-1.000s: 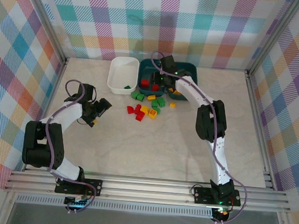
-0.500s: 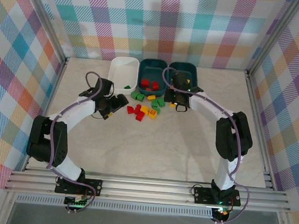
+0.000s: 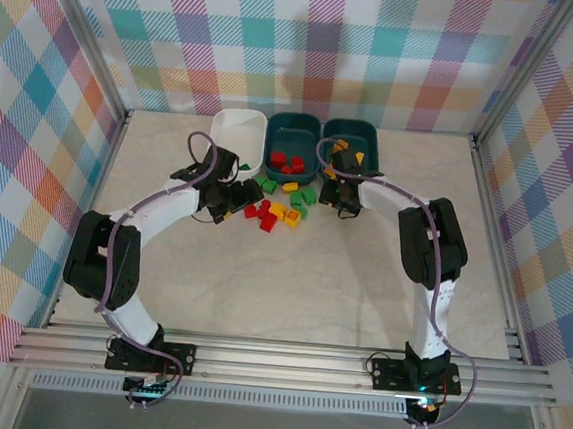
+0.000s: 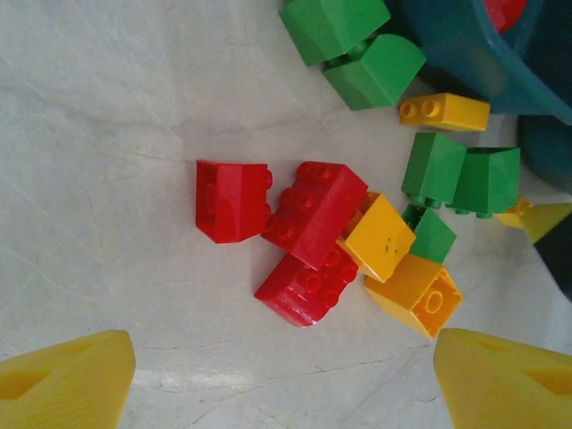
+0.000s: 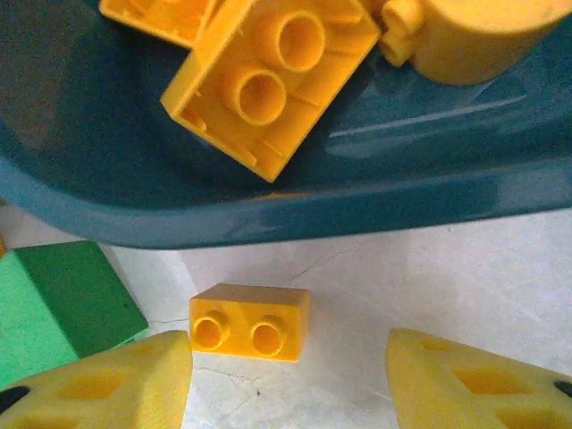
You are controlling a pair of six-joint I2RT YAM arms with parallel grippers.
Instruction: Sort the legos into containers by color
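**A:** How did the left gripper (image 4: 286, 384) stand?

**B:** Jaws spread wide, nothing between them. Three red bricks (image 4: 313, 213) lay just ahead of its fingertips. Two yellow bricks (image 4: 416, 295) touched them, with green bricks (image 4: 460, 179) farther ahead.

**A:** And the right gripper (image 5: 290, 380)?

**B:** Also spread, gripping nothing. A small yellow brick (image 5: 250, 322) lay on the table just ahead, close against one finger (image 5: 107, 384); I couldn't tell whether they touched. Past it rose a teal tub (image 5: 357, 197) holding yellow pieces (image 5: 268, 85).
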